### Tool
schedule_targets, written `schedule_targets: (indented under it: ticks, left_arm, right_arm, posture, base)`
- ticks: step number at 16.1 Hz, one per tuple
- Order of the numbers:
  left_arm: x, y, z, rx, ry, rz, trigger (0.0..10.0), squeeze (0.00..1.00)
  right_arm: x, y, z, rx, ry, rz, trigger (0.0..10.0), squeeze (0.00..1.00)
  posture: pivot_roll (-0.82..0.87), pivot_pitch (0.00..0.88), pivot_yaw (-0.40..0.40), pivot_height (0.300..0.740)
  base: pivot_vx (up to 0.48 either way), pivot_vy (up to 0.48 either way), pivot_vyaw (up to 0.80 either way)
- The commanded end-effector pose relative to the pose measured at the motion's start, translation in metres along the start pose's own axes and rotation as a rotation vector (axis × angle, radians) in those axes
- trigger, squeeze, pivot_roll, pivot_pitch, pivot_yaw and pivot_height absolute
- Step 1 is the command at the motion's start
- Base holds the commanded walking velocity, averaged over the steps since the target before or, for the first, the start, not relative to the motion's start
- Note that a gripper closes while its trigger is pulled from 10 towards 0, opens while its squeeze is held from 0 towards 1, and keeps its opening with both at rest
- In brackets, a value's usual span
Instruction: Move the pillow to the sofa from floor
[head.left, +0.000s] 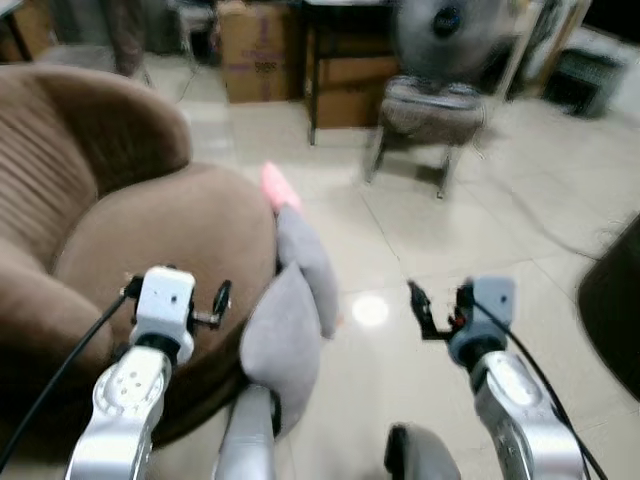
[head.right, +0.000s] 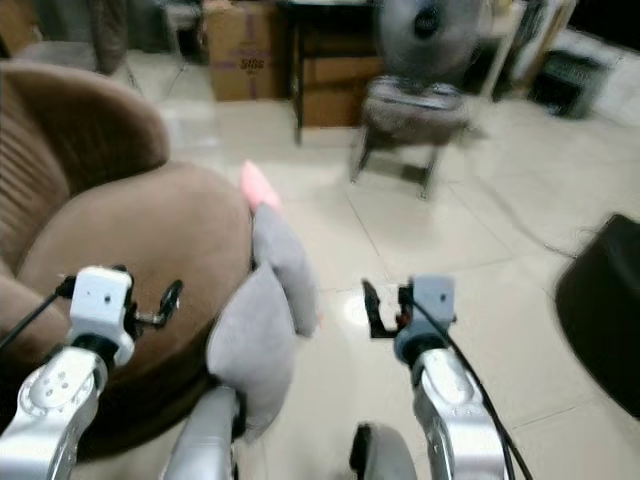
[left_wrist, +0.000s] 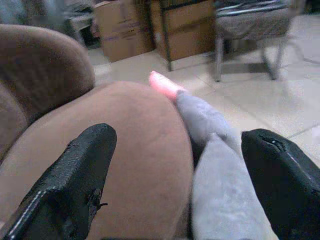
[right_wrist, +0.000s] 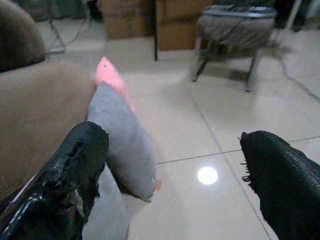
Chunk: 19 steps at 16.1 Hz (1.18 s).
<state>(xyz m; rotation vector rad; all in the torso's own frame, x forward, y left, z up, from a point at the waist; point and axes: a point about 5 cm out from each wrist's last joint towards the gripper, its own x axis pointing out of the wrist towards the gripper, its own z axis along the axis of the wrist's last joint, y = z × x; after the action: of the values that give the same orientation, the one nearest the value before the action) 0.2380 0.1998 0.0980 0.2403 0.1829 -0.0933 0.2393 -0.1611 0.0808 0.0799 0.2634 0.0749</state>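
Both tools are raised in front of the robot with nothing in them: the left tool (head.left: 178, 296) hovers over the brown sofa (head.left: 150, 240), the right tool (head.left: 440, 305) over bare floor (head.left: 450, 240). Each wrist view shows its two black fingers spread wide apart.

Grey pillows lean against the sofa's rounded front edge, low down at floor level. The nearer pillow (head.left: 285, 345) sits between the two arms; a second grey pillow (head.left: 305, 255) stands just behind it, with something pink (head.left: 278, 185) at its far end, though blur makes it hard to say what.

Trouble from here is likeliest in the grasp. A soft, plump, fabric-covered pillow gives under narrow fingers, so a pinch on a corner could slip or drag the neighbouring pillow along. The glossy tile offers little friction, so a nudge may just slide it away. The sofa's curved, plush seat could also let a poorly placed pillow roll back off.
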Motion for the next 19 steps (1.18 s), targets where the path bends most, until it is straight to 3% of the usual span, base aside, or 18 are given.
schedule_targets:
  ticks: [1, 4, 6, 11, 17, 19]
  left_arm:
    - [0.005, 0.0, -0.001, 0.012, -0.013, 0.0, 10.0, 0.33]
    - [0.016, 0.007, -0.018, 0.011, 0.015, 0.01, 10.0, 0.3]
    - [0.025, 0.014, -0.033, 0.0, 0.037, 0.038, 10.0, 0.19]
    - [0.037, 0.019, -0.042, 0.022, 0.009, 0.004, 10.0, 0.25]
    - [0.034, 0.01, -0.027, 0.028, -0.07, -0.012, 10.0, 0.25]
    - [0.035, 0.01, -0.027, 0.027, -0.074, -0.011, 10.0, 0.24]
  right_arm:
    - [0.002, -0.004, 0.006, -0.005, -0.022, -0.014, 10.0, 0.0]
    - [0.007, -0.005, 0.005, -0.027, -0.028, -0.022, 10.0, 0.0]
    - [0.009, -0.006, 0.007, -0.04, -0.04, -0.027, 10.0, 0.0]
    - [0.003, -0.007, 0.018, -0.045, -0.075, -0.018, 10.0, 0.0]
    - [-0.002, -0.005, 0.027, -0.041, -0.078, -0.022, 10.0, 0.0]
    - [-0.003, -0.006, 0.029, -0.055, -0.072, -0.04, 10.0, 0.0]
  posture:
    - [0.08, 0.0, -0.05, 0.621]
    - [0.09, 0.0, -0.054, 0.621]
    - [0.09, 0.0, -0.054, 0.621]
    - [0.08, 0.0, -0.059, 0.621]
    - [0.08, 0.0, -0.059, 0.621]
    - [0.08, 0.0, -0.062, 0.621]
  base:
    - [0.0, -0.319, 0.0]
    - [0.0, -0.198, 0.0]
    - [0.0, 0.0, 0.0]
    - [0.051, 0.0, 0.0]
    - [0.268, 0.0, -0.73]
    - [0.268, 0.0, 0.0]
